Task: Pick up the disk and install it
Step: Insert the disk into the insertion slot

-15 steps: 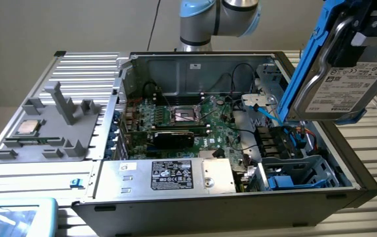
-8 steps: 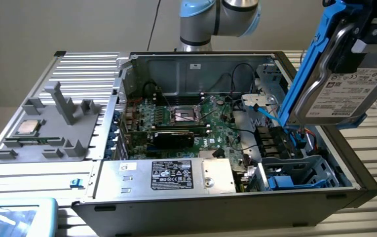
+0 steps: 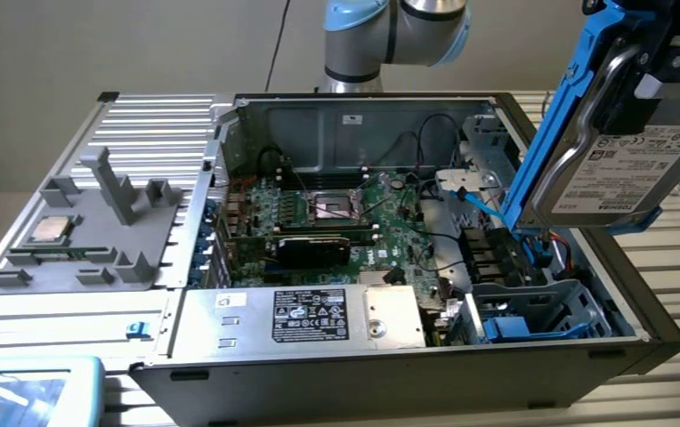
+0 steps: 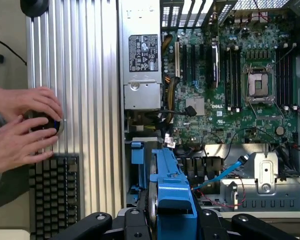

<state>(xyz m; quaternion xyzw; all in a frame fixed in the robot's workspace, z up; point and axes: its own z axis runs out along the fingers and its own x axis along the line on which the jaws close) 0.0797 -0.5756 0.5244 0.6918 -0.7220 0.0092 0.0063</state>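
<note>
The disk (image 3: 625, 169) hangs above the drive cage (image 3: 545, 311) inside the case (image 3: 376, 378).

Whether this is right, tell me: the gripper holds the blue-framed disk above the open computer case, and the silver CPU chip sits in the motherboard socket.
One thing is wrong: the silver CPU chip is not in the motherboard socket; it lies on the grey holder outside the computer case, as the exterior view shows. The gripper does hold the blue-framed disk above that open case.
</note>
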